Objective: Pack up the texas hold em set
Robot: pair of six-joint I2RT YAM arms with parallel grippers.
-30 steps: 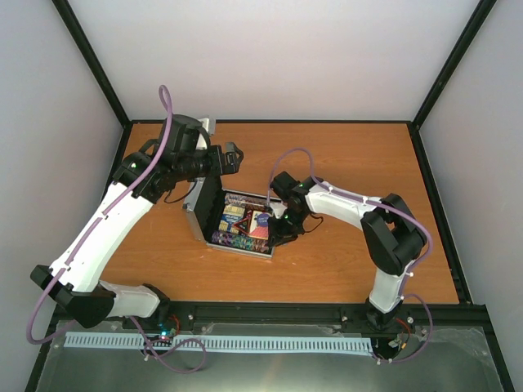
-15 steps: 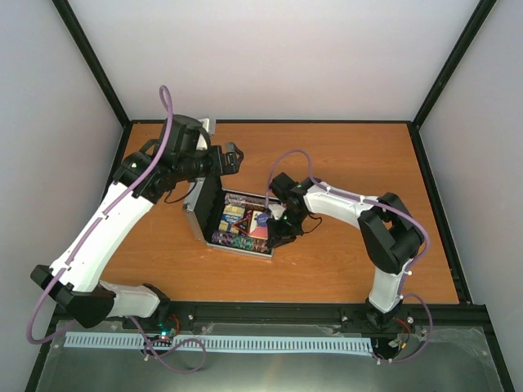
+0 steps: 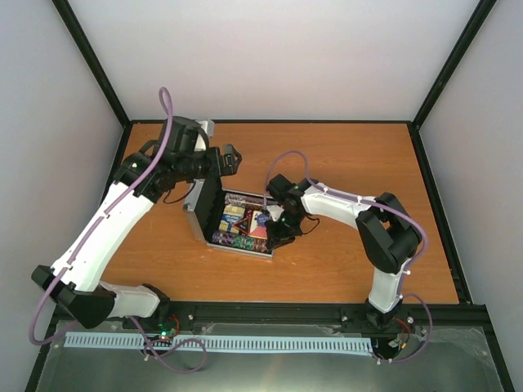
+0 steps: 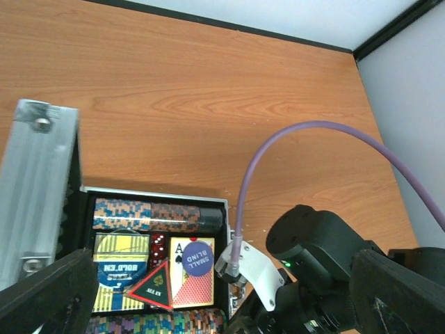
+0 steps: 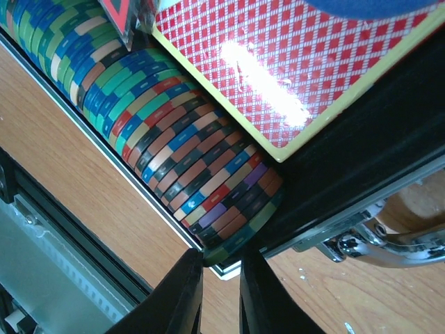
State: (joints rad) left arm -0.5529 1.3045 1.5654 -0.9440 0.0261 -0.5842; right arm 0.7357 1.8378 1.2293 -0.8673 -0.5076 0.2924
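Observation:
The silver case (image 3: 198, 214) lies open in the top view, its lid (image 4: 38, 188) standing upright at the left. Inside are rows of multicoloured chips (image 4: 153, 214), card decks, a round "small blind" button (image 4: 197, 255) and a triangular button (image 4: 154, 285). My left gripper (image 3: 231, 157) is open and empty, hovering above the lid's far end; it also shows in the left wrist view (image 4: 222, 282). My right gripper (image 3: 274, 237) is at the case's near right corner. In the right wrist view (image 5: 221, 256) its fingers (image 5: 182, 292) are slightly apart at the green end chip (image 5: 240, 240) of the near chip row (image 5: 167, 139).
The red card deck (image 5: 278, 62) lies beside the near chip row. The case's metal handle (image 5: 375, 240) sticks out on its right side. Black frame posts and grey walls bound the orange table (image 3: 359, 155). The front rail (image 3: 270, 314) runs near the arm bases.
My right gripper has barely moved against the case corner. My left gripper has barely moved above the lid. The case has not moved.

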